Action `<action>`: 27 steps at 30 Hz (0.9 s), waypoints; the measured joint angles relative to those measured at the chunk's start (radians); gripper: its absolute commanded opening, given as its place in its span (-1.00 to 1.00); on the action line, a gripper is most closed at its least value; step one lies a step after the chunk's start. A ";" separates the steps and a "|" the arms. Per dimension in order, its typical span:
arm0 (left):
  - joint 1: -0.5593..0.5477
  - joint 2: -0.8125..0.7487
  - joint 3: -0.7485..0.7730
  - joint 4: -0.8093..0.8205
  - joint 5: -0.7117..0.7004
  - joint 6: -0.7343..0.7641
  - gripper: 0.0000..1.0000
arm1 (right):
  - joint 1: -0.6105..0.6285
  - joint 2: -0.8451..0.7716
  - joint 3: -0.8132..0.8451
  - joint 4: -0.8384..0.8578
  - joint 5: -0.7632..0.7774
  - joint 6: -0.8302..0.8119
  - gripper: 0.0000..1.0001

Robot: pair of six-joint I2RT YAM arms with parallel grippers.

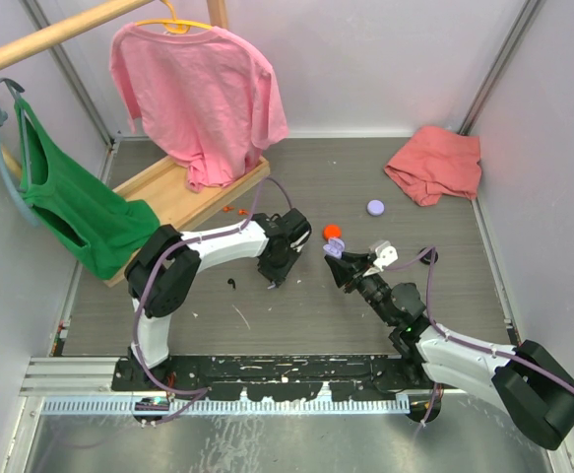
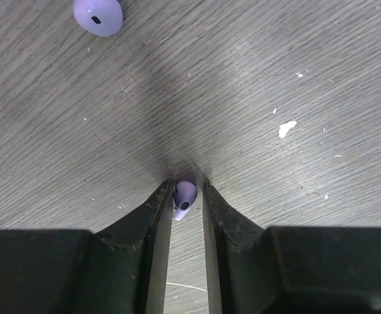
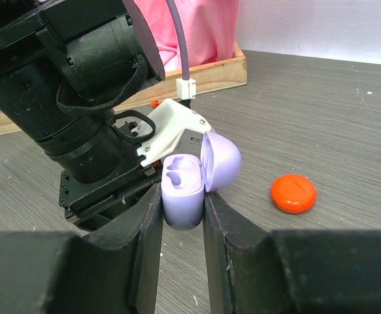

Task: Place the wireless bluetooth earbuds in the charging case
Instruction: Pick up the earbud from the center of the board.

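Note:
My left gripper (image 2: 185,191) points down at the table, its jaws drawn narrow round a small lilac earbud (image 2: 185,197). The bud lies on the table against the left finger, with a sliver of gap at the right finger. A second lilac earbud (image 2: 98,16) lies farther off on the table. My right gripper (image 3: 182,196) is shut on the lilac charging case (image 3: 181,175), held upright with its lid (image 3: 223,160) swung open and both sockets empty. In the top view the case (image 1: 333,251) hangs just right of the left gripper (image 1: 274,282).
An orange round case (image 1: 332,232) and a lilac round case (image 1: 375,207) lie behind the grippers. Small orange-red bits (image 1: 235,210) sit by the wooden rack base (image 1: 168,182). A pink shirt (image 1: 198,89), a green top (image 1: 70,202) and a coral cloth (image 1: 434,163) are at the back.

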 measured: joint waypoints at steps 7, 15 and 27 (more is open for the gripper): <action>0.000 0.000 0.000 -0.010 -0.002 0.000 -0.63 | 0.000 -0.007 0.000 -0.008 0.000 -0.003 -0.98; 0.000 -0.053 -0.040 -0.006 -0.016 -0.005 -0.75 | 0.000 -0.008 0.000 -0.014 -0.018 -0.005 -0.98; 0.000 -0.400 -0.185 0.119 -0.065 -0.011 -0.74 | 0.000 0.006 0.016 -0.014 -0.142 -0.007 -0.97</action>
